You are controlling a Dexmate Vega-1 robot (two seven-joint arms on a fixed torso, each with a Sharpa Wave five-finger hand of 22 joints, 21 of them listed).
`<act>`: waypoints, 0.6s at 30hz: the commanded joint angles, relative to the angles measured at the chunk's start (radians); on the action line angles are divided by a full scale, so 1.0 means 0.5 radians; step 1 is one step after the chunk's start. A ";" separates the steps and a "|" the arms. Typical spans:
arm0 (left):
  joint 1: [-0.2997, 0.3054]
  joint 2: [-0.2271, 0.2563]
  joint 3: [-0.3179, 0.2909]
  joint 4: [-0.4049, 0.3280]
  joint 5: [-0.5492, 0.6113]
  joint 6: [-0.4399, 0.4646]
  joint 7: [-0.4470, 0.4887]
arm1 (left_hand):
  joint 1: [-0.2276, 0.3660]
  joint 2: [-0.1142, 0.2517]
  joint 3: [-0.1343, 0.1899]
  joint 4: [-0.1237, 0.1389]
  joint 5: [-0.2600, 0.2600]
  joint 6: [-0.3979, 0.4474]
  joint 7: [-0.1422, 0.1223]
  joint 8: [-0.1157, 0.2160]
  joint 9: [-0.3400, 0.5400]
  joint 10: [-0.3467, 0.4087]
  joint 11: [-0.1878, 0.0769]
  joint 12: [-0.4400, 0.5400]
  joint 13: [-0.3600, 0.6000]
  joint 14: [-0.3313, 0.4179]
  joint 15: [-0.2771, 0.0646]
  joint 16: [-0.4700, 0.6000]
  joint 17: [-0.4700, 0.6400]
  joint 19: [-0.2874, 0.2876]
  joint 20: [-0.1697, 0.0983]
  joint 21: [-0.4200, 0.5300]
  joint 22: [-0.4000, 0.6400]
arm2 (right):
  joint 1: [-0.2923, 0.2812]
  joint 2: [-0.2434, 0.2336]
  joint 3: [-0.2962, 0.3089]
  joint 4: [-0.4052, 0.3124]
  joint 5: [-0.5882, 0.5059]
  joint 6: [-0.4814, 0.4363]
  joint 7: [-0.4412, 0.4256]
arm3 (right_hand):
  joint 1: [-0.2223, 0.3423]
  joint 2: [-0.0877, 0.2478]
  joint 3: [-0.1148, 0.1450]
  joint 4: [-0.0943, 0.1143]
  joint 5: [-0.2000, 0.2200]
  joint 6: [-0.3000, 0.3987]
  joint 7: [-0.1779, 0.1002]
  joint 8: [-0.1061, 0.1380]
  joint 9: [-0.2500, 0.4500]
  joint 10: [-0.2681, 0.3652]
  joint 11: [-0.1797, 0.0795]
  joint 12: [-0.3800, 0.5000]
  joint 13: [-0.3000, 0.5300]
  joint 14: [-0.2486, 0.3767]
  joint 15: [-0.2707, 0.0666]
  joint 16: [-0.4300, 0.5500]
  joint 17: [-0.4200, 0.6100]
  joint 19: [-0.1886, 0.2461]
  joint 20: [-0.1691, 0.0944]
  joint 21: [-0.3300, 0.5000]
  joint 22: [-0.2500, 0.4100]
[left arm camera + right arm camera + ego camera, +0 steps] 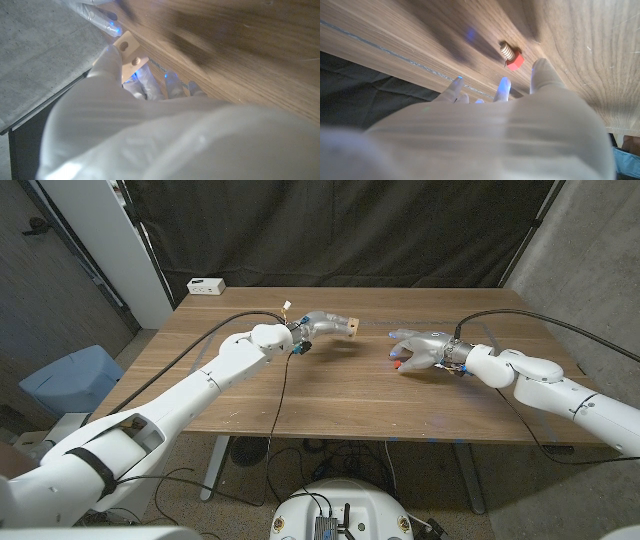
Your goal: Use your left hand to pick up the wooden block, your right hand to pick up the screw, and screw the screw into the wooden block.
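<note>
Wood block first: I am holding the wooden block in the left robot hand, lifted above the tabletop near its middle, with the block's shadow falling on the wood beneath it. In the left wrist view the block is sitting at the tips of the fingers, and I am seeing a round hole in its pale face and a second round hole on the side beside it. The left robot hand is gripping it from the side.

On the other side, the right robot hand is hovering low over the tabletop with its fingers spread and nothing in them. The screw, with its red head, is lying on the wood just under those fingertips. In the right wrist view the screw is resting on its side, its threaded wooden shank beside the red head, just beyond the fingers of the right robot hand; I cannot tell whether any finger is touching it.

A white box is sitting at the far left corner of the tabletop.
</note>
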 commanded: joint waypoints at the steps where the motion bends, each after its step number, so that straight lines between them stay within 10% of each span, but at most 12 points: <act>1: 0.011 0.014 -0.013 0.003 -0.001 -0.029 -0.003 | 0.006 0.025 0.005 -0.001 0.008 0.009 -0.003 0.014 0.005 -0.008 -0.004 -0.001 0.004 0.007 -0.079 0.008 -0.003 0.002 -0.003 0.008 0.005 | 0.007 0.003 0.024 -0.078 0.083 -0.121 0.188 | -0.038 0.002 -0.001 0.008 -0.018 -0.044 0.014 -0.016 -0.003 -0.049 0.020 -0.013 0.003 -0.041 -0.016 -0.007 0.009 -0.029 0.008 -0.005 0.003; 18: -0.009 0.000 -0.021 0.068 -0.004 -0.089 -0.029 | 0.004 0.026 0.003 -0.001 0.008 0.001 -0.006 0.011 0.005 -0.014 -0.005 -0.007 0.001 0.007 -0.080 0.008 -0.002 -0.002 -0.002 0.006 0.005 | 0.048 0.024 0.015 -0.112 0.152 -0.235 0.312 | -0.057 -0.016 0.010 -0.015 -0.029 -0.184 0.097 -0.066 -0.008 -0.122 0.065 -0.006 0.007 -0.101 0.029 -0.008 0.006 -0.074 0.022 -0.003 0.002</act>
